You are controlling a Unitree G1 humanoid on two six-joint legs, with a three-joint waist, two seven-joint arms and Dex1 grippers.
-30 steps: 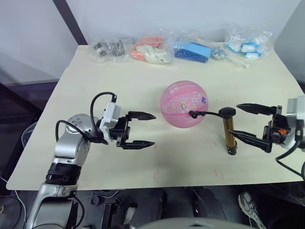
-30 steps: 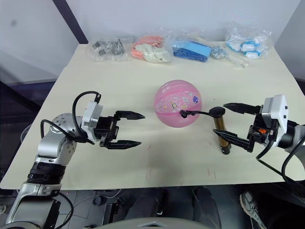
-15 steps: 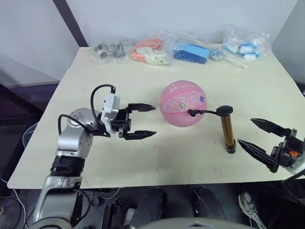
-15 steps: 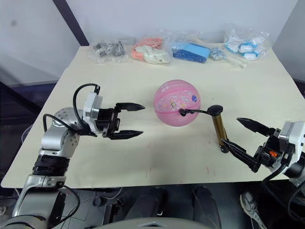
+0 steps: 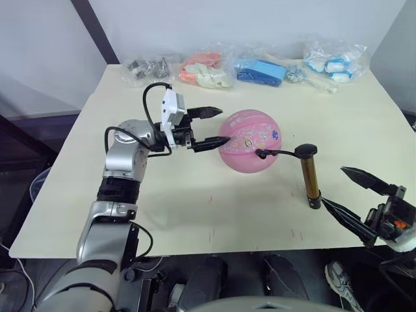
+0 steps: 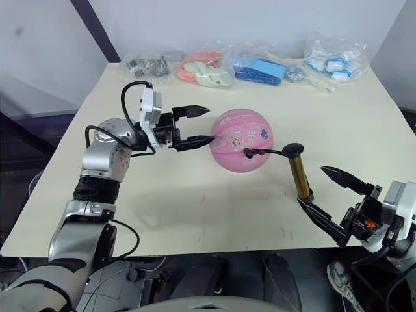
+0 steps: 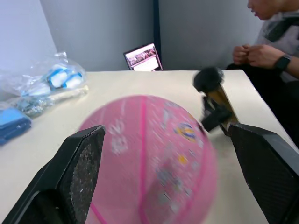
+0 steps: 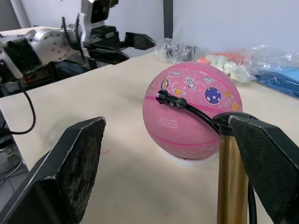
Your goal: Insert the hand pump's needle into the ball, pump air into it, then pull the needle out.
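Note:
The pink ball rests round at the table's middle. The needle's black fitting sits in the ball's valve on its right side, so the pin itself is hidden. A thin black hose runs from it to the hand pump, which stands upright just right of the ball. My left gripper is open at the ball's left side, its fingertips reaching the ball's edge; whether they touch it I cannot tell. My right gripper is open near the front edge, a little right of the pump's base and holding nothing.
Several clear bags of small items lie along the table's back edge. In the left wrist view a person sits beyond the table's far side, next to a small screen. Bare tabletop lies in front of the ball.
My left gripper has swung up and to the right, from the table's left to the ball's side. My right gripper has drawn back from around the pump toward the front edge.

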